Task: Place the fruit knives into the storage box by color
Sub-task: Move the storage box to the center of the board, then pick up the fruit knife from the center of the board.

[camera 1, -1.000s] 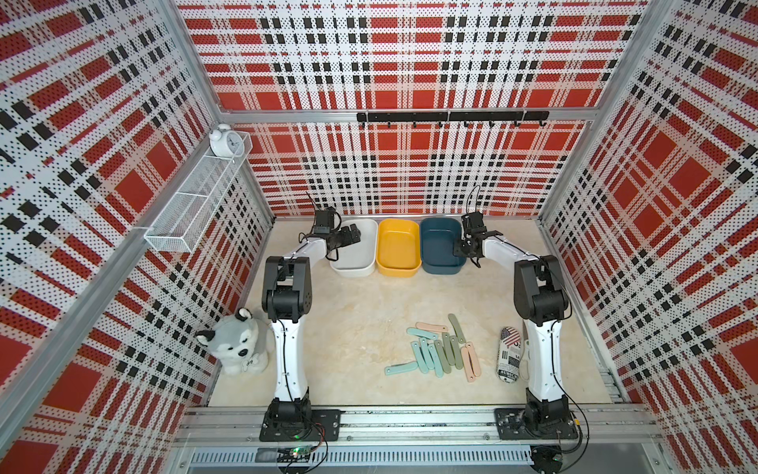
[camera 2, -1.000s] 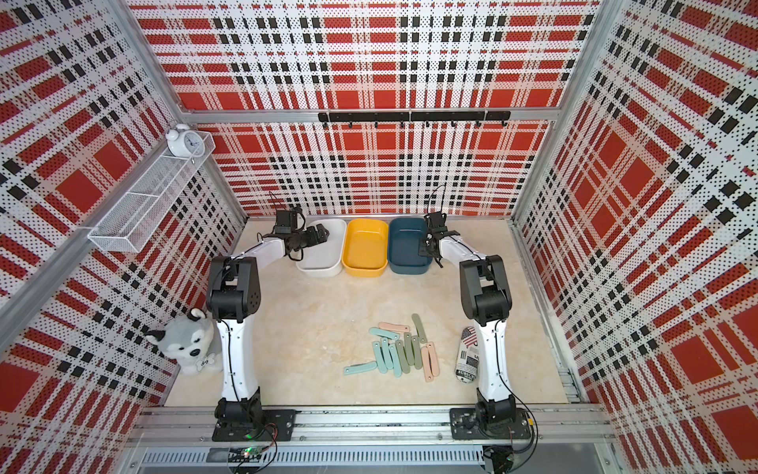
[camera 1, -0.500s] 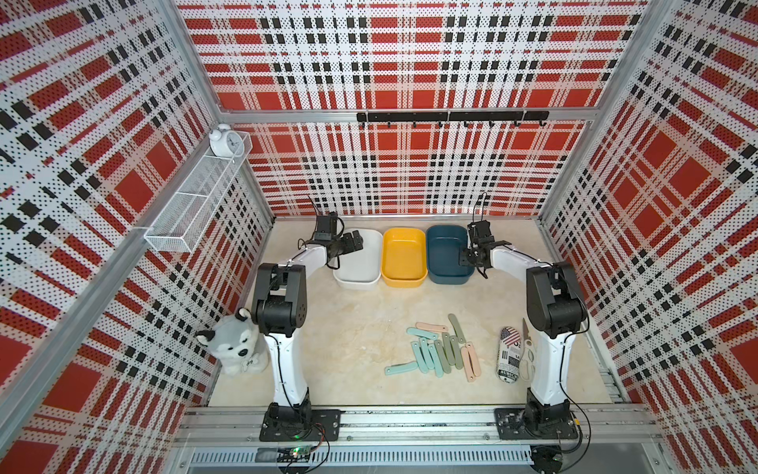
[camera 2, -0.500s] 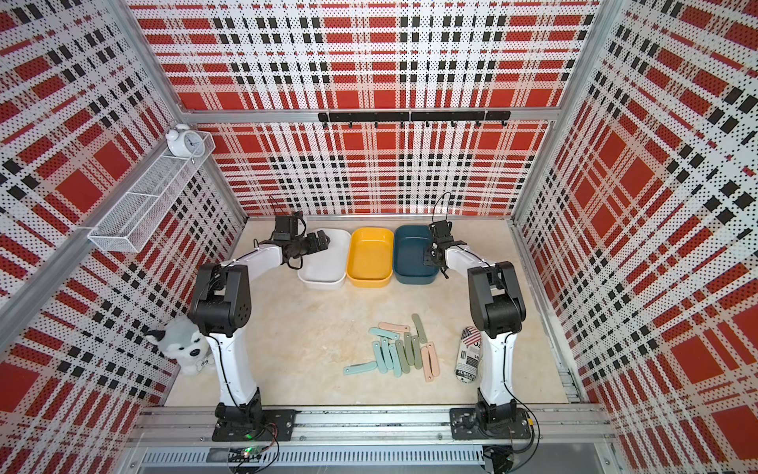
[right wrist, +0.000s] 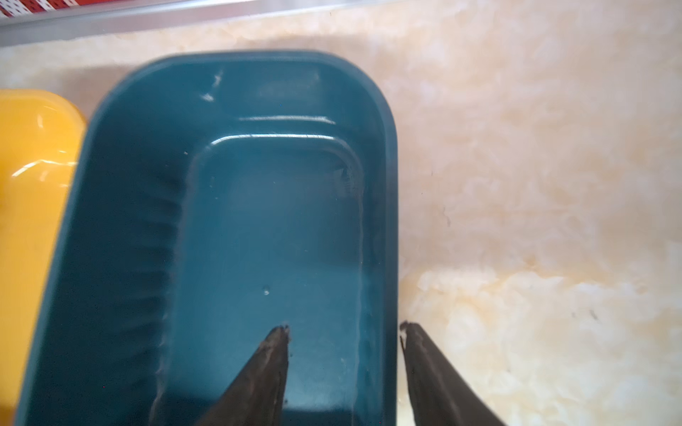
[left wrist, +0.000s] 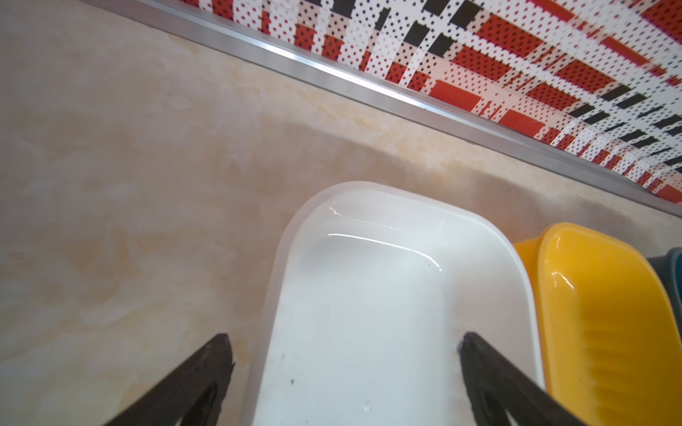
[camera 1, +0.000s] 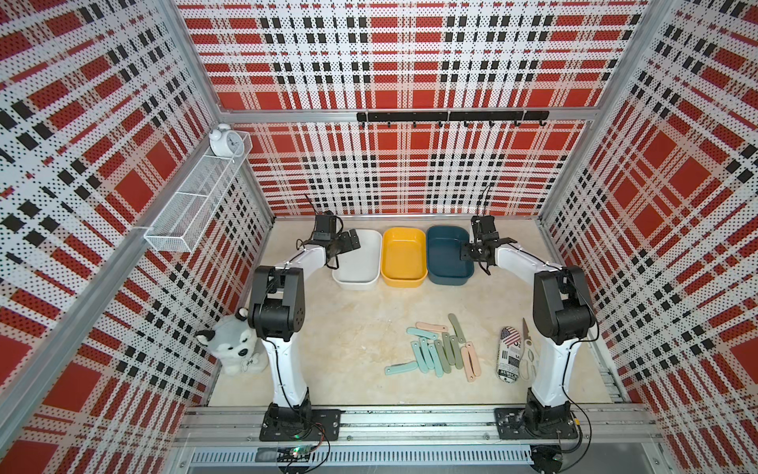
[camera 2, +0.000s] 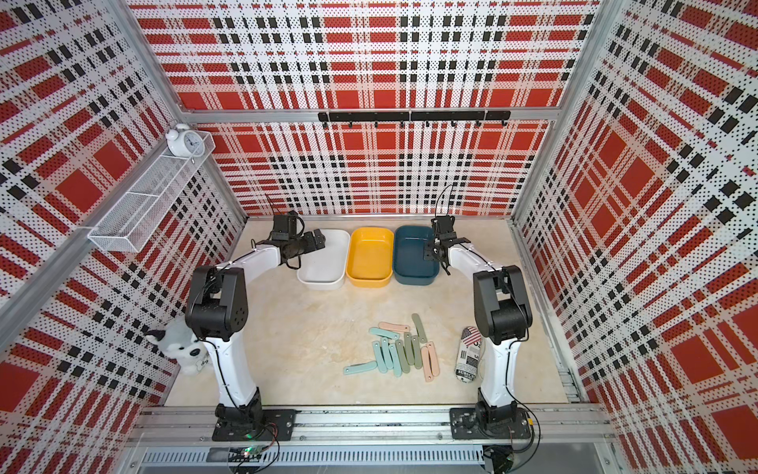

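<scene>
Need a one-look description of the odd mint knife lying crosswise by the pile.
On the beige tabletop, find the fruit knives clustered beside the newspaper-print cylinder. On the cluster's side away from the cylinder lies one mint-teal knife. It sticks out sideways alone, crosswise to the row of knives lying side by side next to it.

white box [left wrist: 369, 295]: glossy plastic | blue box [right wrist: 258, 221]: glossy plastic | tabletop [left wrist: 110, 184]: smooth, marbled | wall rail [left wrist: 369, 86]: brushed metal

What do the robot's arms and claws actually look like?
Both the left arm and right arm are white tubes with chunky black joints and thin black cables. The left claw and right claw each have two dark tapered fingers.
</scene>
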`<action>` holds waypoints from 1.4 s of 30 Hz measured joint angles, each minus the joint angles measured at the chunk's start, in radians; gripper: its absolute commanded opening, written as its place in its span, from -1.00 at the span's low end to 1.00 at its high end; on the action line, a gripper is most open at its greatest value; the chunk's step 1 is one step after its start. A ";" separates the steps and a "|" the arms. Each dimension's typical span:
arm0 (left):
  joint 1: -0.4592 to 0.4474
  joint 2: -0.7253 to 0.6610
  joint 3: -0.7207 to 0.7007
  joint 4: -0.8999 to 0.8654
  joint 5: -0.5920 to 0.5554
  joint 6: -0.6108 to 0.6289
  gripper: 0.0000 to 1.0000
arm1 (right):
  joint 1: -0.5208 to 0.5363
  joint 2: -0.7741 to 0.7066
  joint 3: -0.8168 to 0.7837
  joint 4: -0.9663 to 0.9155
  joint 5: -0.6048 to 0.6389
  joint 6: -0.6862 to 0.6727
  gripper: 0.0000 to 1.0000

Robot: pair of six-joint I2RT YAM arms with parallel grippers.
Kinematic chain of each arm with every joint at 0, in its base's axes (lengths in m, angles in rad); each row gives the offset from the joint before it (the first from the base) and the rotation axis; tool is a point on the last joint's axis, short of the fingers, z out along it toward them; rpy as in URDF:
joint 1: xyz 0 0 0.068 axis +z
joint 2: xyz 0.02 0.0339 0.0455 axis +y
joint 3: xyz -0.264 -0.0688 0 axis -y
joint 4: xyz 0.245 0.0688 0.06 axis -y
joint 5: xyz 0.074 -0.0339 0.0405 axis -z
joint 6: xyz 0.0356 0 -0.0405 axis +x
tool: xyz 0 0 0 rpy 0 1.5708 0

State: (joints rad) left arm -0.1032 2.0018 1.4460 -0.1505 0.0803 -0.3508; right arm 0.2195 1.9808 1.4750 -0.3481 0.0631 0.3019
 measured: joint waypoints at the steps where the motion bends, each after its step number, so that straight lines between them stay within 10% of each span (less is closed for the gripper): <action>1: -0.005 -0.026 -0.006 -0.004 -0.017 -0.003 0.97 | 0.000 -0.018 0.000 -0.007 0.000 -0.001 0.17; 10: -0.203 -0.359 -0.210 -0.011 -0.171 -0.008 0.97 | 0.096 -0.333 -0.213 -0.034 0.041 -0.006 1.00; 25: -0.952 -0.579 -0.547 -0.247 -0.211 0.020 0.97 | 0.163 -0.607 -0.574 -0.054 0.038 0.011 1.00; 42: -1.103 -0.524 -0.708 -0.333 -0.227 -0.272 0.90 | 0.163 -0.590 -0.539 -0.035 0.063 0.006 1.00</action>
State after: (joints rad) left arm -1.2060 1.4776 0.7376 -0.4839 -0.1471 -0.6231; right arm 0.3828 1.3907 0.9363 -0.3828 0.1257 0.3080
